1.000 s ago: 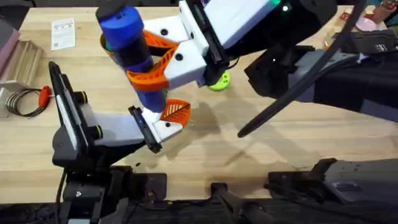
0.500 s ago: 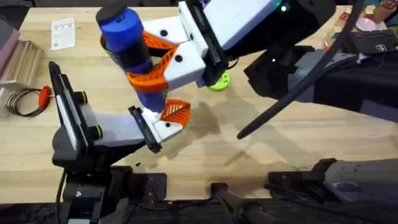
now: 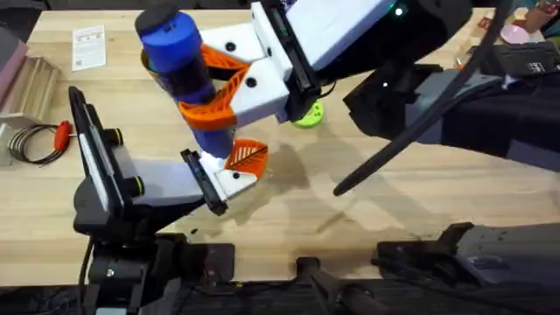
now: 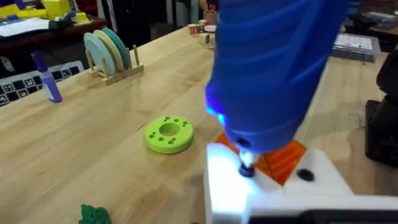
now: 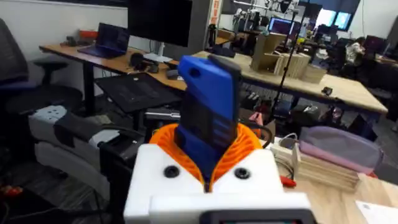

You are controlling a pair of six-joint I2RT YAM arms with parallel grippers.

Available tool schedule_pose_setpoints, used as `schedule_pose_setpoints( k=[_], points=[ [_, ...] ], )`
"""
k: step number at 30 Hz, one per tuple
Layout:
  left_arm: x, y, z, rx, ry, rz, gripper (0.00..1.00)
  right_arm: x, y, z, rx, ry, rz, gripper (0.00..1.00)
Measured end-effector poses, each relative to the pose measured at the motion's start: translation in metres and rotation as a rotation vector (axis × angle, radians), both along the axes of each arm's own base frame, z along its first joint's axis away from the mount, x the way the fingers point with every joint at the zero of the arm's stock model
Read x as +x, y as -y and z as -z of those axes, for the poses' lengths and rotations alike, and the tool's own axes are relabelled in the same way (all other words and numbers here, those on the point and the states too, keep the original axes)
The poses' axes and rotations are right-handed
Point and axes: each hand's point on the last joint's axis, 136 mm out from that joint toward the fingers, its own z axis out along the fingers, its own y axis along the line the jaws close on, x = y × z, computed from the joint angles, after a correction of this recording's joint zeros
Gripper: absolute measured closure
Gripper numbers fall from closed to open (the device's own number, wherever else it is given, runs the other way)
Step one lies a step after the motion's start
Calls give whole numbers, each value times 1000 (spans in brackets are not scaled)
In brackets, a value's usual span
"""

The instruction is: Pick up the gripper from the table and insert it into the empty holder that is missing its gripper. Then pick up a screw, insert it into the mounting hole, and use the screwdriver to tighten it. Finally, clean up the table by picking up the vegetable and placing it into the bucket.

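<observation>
My right gripper [image 3: 206,87] reaches across the table and is shut on the blue screwdriver [image 3: 179,66], which stands nearly upright. In the right wrist view its orange pads [image 5: 239,146] clamp the screwdriver's [image 5: 208,115] body. The thin metal tip [image 4: 247,168] presses down on the white holder [image 4: 227,186] of my left gripper [image 3: 229,171], and a blue light glows on the driver [image 4: 273,68]. The orange ribbed gripper [image 3: 247,156] sits in that claw, beside the tip [image 4: 287,158]. A screw is visible under the tip. The dark green vegetable [image 4: 93,214] lies on the table. A sliver of the bucket's tan rim [image 3: 144,59] peeks out behind the screwdriver.
A lime-green disc [image 3: 308,114] [image 4: 169,134] lies just beyond the claw. A red-handled screwdriver [image 3: 61,133], a wire coil [image 3: 26,144], a wooden stack [image 3: 31,83] and a paper card [image 3: 87,45] sit at the far left. A disc rack [image 4: 112,53] and a blue marker [image 4: 48,84] stand farther off.
</observation>
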Motion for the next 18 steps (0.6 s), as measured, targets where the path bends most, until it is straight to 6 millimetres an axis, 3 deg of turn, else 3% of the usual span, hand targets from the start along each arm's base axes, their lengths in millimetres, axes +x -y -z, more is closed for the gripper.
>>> schedule_pose_setpoints(
  k=[18],
  points=[
    [0,0,0,0,0,0,996,1,-2,2,-9,0,5,977]
  ],
)
